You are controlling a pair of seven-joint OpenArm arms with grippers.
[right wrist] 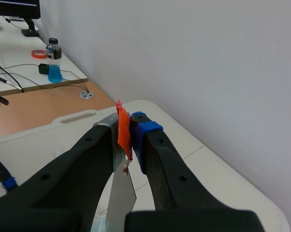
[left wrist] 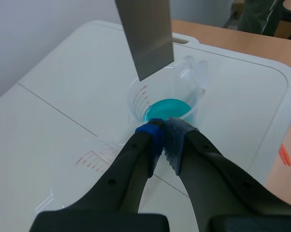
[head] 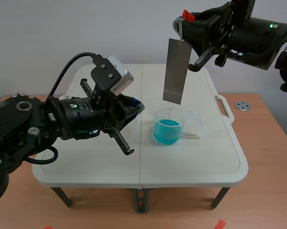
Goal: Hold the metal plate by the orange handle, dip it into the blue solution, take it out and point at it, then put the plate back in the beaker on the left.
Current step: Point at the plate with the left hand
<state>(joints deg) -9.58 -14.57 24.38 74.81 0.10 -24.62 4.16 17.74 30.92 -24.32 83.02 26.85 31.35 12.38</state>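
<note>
Right end effector [right wrist: 128, 129] high over white surface [head: 86, 157], clamped on orange handle [right wrist: 122, 128]. Metal plate [head: 176, 71] hanging upright below it, lower edge just above beaker [head: 168, 125] of blue solution [left wrist: 167, 108], clear of the liquid. Left end effector [left wrist: 164, 131] low, fingers together on nothing, tips close to that beaker's rim, pointing toward plate's lower edge. Empty clear beaker [left wrist: 94, 157] just beside left fingers. Clear handle on the side of the blue-filled beaker.
</note>
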